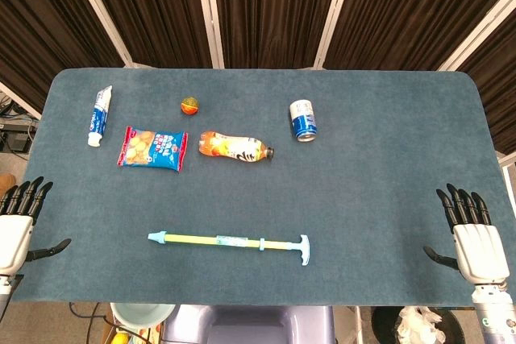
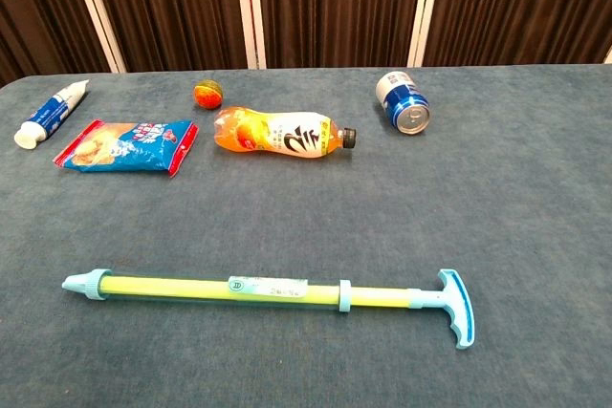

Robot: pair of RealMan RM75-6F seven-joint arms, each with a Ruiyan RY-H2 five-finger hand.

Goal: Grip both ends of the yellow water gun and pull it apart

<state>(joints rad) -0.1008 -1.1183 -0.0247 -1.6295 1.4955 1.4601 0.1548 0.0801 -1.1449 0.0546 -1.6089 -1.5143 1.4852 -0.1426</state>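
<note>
Both robot hands (left robot hand, right robot hand) seemingly empty, yellow water gun untouched

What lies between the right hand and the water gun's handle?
Only bare table, in the head view, separates the right hand from the water gun.

**Open cloth around the front edge, clutter farther back**

The yellow water gun lies alone near the front of the tabletop, bare cloth at both its ends. Both hands, left hand and right hand, sit at the side edges with nothing between them and it. The snack bag, bottle and can lie well behind.
</note>
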